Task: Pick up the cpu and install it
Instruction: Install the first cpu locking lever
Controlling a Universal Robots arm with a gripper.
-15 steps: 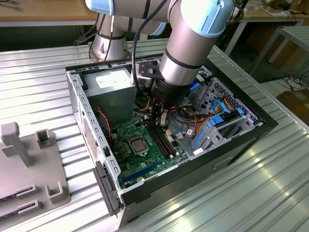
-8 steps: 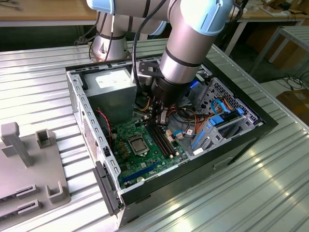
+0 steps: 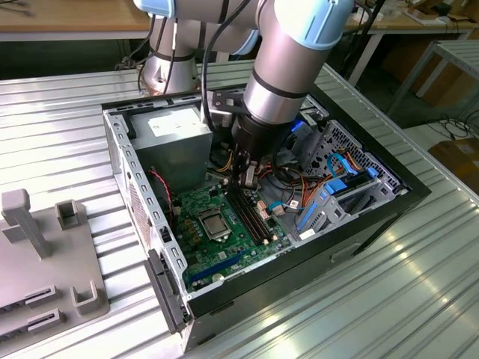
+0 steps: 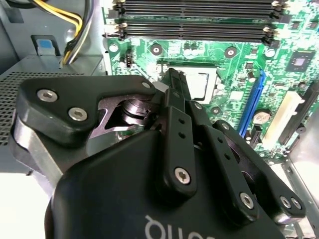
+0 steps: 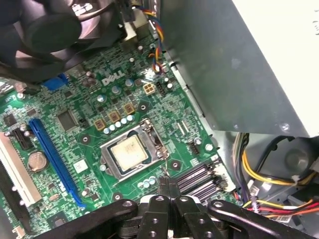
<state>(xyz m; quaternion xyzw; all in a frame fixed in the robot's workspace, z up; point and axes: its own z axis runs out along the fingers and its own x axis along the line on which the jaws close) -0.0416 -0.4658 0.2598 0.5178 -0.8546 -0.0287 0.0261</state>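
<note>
The gripper (image 5: pixel 166 185) hangs inside the open computer case (image 3: pixel 374 217), its two fingers pressed together with nothing pinched between them; in the first wrist view the fingertips (image 5: pixel 162 183) meet in a narrow dark point just above the green motherboard (image 5: pixel 75 149), close to the edge of the socket (image 5: pixel 115 169) and beside the black memory slots (image 5: pixel 197 179). In the second wrist view the same closed fingers (image 4: pixel 177 92) run forward from the black gripper body and end over the board just short of the socket frame. The cpu (image 5: pixel 129 152) lies flat in the socket, its silvery-tan face up and square with the metal frame around it, apart from the fingertips and untouched by them. In the exterior view the cpu (image 3: pixel 212 221) shows as a small pale square in the middle of the motherboard (image 3: pixel 224 239), with the gripper (image 3: pixel 248 176) above and a little toward the exterior view's right of it, over the memory slots (image 3: pixel 251 217). The grey power supply (image 3: pixel 176 146) fills the case corner behind the board, with yellow, red and black cables (image 5: pixel 269 184) trailing beside it. The case rests on a ribbed metal table (image 3: pixel 374 299), and a grey fixture (image 3: pixel 45 254) stands on the table at the exterior view's left.
</note>
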